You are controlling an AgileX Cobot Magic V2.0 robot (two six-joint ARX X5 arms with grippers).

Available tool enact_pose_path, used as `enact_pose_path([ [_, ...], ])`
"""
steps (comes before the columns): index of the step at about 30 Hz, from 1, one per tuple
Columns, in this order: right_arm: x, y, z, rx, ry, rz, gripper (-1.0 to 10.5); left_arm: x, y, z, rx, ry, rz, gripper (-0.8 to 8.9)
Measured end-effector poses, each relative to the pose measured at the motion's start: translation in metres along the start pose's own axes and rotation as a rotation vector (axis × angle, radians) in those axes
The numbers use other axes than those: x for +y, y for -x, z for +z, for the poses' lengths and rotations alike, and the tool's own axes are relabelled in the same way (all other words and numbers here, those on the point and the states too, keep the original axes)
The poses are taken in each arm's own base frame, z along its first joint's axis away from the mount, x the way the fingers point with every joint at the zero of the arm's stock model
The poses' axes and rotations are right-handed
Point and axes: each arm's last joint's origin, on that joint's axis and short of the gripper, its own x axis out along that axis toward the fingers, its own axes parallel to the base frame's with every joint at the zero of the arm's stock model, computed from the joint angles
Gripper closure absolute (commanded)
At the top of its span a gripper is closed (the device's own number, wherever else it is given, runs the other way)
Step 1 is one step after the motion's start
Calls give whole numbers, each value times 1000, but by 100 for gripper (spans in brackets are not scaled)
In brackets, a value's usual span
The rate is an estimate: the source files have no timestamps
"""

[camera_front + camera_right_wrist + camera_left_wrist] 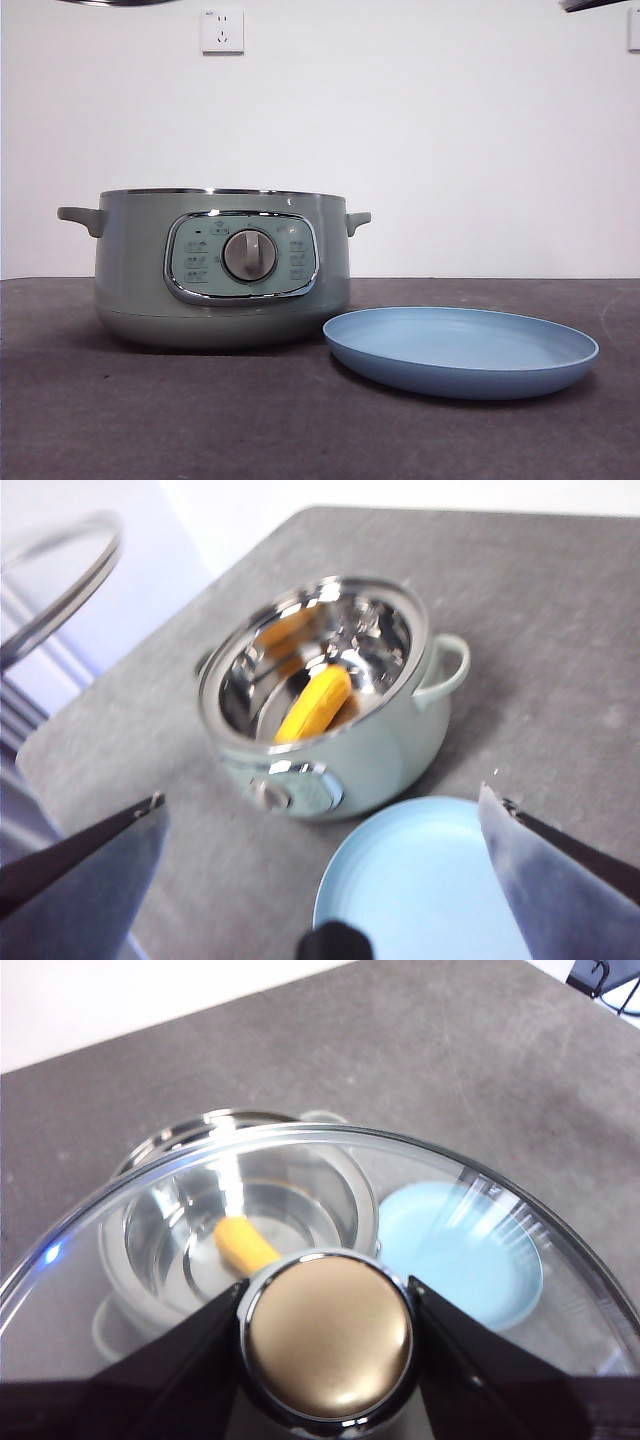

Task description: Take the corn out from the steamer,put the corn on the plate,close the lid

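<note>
The plate (460, 352) lay nearest the front camera on the dark grey table (120, 420), light blue and bare, just beside the steamer (220, 270) and perhaps touching its base, though the low angle did not settle that. The steamer stood behind and to the side of it, pale green, its control panel and silver dial (249, 255) facing the front camera, its mouth uncovered. On the white wall beyond hung a socket (222, 30).

From the right wrist view the corn (313, 704) lay inside the steamer's shiny inner bowl, tilted against the bowl's wall, with yellow reflections of it on the metal. The right gripper (325, 875) hung high above the plate and steamer, jaws spread wide apart with nothing between them.

The left gripper (328, 1320) was clamped on the knob (328, 1335) of the lid (470, 1195), one black jaw pressed to each side. The knob looked golden in this view. The lid was held in the air well above the table; through its glass the open steamer, the corn and the plate showed below. The lid's chrome rim also appeared at the edge of the right wrist view (60, 585), blurred.
</note>
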Motion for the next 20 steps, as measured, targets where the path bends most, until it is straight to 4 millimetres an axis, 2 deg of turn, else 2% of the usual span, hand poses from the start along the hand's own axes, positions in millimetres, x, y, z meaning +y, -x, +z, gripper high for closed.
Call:
enact_pose_path([
  [6,-3,-27,6,-12,-43,-30,411,-7,20,-11,19,-9,-1,821],
  [14,7,-89,11,55,-49,-51,411,-13,40,-25,-9,-18,3,821],
  [20,21,-135,37,81,-17,-41,411,-16,40,-51,20,-4,8,821],
])
